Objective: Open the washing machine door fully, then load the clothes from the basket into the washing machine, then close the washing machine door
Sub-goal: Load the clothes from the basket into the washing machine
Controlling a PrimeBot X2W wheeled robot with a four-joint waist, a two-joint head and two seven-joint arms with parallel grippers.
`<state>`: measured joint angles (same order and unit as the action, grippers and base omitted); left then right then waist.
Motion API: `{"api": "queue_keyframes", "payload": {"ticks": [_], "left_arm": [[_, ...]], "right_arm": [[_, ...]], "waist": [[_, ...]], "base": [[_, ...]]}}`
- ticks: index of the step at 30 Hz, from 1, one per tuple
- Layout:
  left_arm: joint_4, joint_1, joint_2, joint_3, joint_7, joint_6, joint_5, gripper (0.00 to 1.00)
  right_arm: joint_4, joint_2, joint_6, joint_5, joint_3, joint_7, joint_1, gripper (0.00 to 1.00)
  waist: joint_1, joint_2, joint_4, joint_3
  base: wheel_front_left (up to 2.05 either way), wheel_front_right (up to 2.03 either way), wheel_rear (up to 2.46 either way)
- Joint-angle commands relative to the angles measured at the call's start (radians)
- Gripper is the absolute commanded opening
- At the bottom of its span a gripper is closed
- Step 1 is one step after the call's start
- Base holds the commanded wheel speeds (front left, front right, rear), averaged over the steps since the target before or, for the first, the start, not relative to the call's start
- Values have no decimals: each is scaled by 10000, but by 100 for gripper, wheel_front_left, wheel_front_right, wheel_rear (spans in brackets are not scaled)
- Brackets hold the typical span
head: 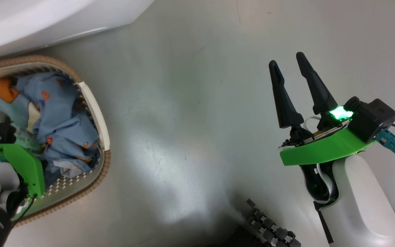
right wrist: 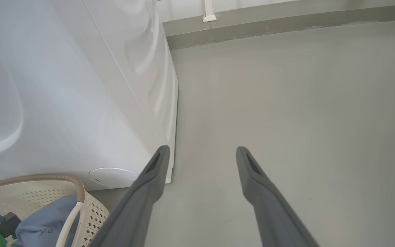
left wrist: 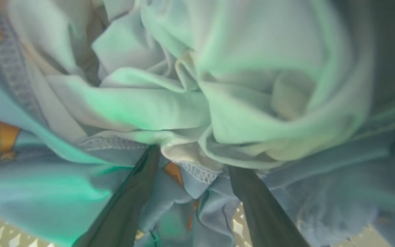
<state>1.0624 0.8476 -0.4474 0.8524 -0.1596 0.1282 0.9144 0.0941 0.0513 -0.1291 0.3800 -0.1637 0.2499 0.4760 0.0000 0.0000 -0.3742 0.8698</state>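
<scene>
Though the left gripper (left wrist: 194,158), fingers spread, sits among the clothes (head: 63,116) at frame left (loading looks barely begun), the right gripper (head: 286,60) gapes empty.

Smooth grey floor (head: 190,144) with soft glare, grey skirting (right wrist: 286,29) under a white wall (right wrist: 180,8).

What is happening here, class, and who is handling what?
The robot's left gripper is down in the basket, its open fingers pushed into the blue bear-print clothes but not yet closed on them. The right gripper hangs open over the floor, holding nothing. The white washing machine stands beside the basket.
</scene>
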Motion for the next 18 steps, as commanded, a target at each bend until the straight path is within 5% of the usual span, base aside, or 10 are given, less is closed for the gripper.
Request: {"api": "queue_keyframes", "payload": {"ticks": [1,2,3,18], "left_arm": [[-30,41,-390,-111,11,25,162,38],[-5,82,-409,-76,106,25,181,7],[16,115,-411,-56,221,25,211,0],[-297,-339,-303,396,1844,25,1073,0]], "right_arm": [[-229,-10,-16,39,-188,118,-242,100],[-228,-10,-16,30,-180,118,-237,100],[-223,-10,-16,21,-175,118,-231,100],[20,-11,-16,-54,-99,118,-100,100]], "waist": [[0,0,-10,39],[0,0,-1,51],[0,0,10,56],[0,0,491,-927]], "base": [[0,0,0],[0,0,0],[0,0,0],[0,0,0]]}}
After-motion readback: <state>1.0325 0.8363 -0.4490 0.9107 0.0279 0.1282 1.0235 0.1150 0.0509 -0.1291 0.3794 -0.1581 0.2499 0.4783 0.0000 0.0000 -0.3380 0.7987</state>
